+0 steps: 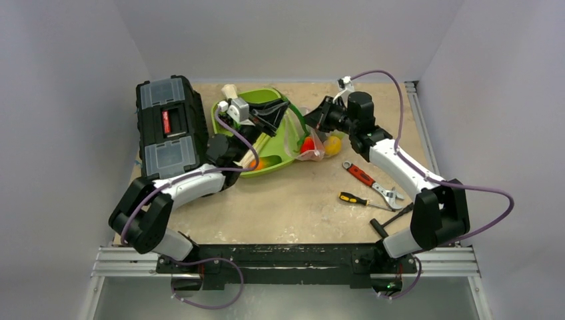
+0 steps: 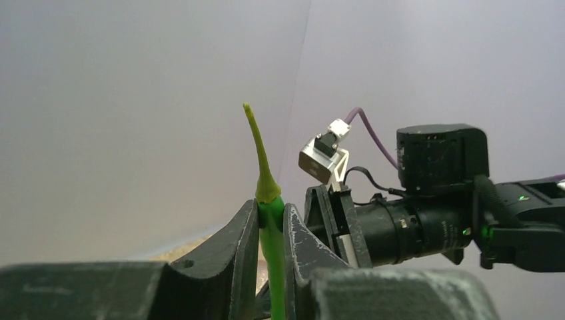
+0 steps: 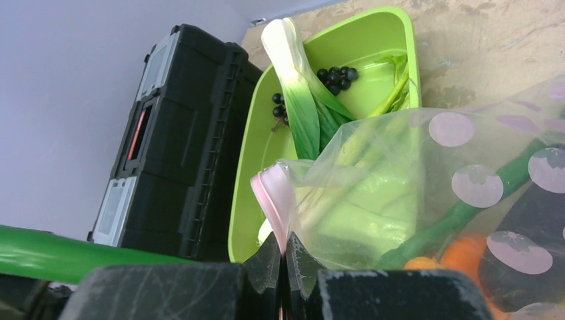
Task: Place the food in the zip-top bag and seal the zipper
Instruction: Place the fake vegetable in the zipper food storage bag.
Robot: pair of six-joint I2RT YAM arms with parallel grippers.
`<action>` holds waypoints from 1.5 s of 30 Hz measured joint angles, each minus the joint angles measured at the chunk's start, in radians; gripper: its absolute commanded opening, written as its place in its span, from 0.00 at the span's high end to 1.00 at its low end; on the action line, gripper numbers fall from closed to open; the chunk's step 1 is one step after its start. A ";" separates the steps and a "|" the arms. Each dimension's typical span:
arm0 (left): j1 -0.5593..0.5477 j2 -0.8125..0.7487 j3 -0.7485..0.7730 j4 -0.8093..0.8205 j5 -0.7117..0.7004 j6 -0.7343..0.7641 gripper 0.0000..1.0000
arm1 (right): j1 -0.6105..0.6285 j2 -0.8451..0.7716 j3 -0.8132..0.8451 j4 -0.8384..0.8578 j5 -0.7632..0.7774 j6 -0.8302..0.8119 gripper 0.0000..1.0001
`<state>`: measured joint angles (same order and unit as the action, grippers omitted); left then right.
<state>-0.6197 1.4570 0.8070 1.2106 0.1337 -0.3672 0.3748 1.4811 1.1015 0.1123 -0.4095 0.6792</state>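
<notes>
1. Your left fingers (image 2: 234, 243) are pinching a slim glossy green toy pepper (image 2: 270, 207) high on its body, and its thin stem stands up above the fingertips. It is smooth and narrow. A quick swing could twist it or let it slide out from between the pads.
2. Your right fingers (image 3: 265, 261) are pressed together on the narrow pale pink zipper strip (image 3: 273, 190) of the clear floppy plastic zip-top bag (image 3: 373, 200). The bag billows just ahead and to the right of them. You hold only one spot of that edge, and I cannot tell how wide the mouth gapes. If it sags shut, the pepper will probably meet film and push the pouch away.
3. Inside the bag, beyond the right fingers, lie a long green stalk (image 3: 460, 213) and an orange piece (image 3: 466, 253). I judge that their weight rests on the table. A hard lift could pull the strip free or tip the pieces out.
4. The black right wrist (image 2: 433, 220) sits just beyond the left fingertips. Bringing the pepper across leaves little room, and a bump could knock either grasp loose.
5. Past the bag stands a lime-green plastic tray (image 3: 400, 40) holding a pale leek (image 3: 300, 87) and black grapes (image 3: 336, 72). The film seems to rest near its rim, so dragging the bag could snag it there.
</notes>
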 measured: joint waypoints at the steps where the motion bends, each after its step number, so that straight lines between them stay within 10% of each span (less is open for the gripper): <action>1: -0.007 0.021 -0.004 0.032 -0.006 0.024 1.00 | -0.001 -0.002 0.005 -0.007 0.001 0.003 1.00; 19: -0.064 0.257 0.006 0.143 -0.057 0.229 1.00 | -0.022 -0.002 0.067 -0.037 -0.027 -0.007 1.00; 31: -0.089 0.362 -0.030 0.150 -0.085 0.088 0.58 | -0.023 0.005 0.059 -0.002 -0.078 -0.018 1.00; 45: -0.101 0.049 -0.095 -0.475 -0.023 -0.061 0.39 | -0.034 0.040 0.031 0.045 -0.141 -0.017 1.00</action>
<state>-0.7212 1.5063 0.7120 0.7361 0.1104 -0.4282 0.3412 1.5211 1.1324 0.1577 -0.5507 0.6624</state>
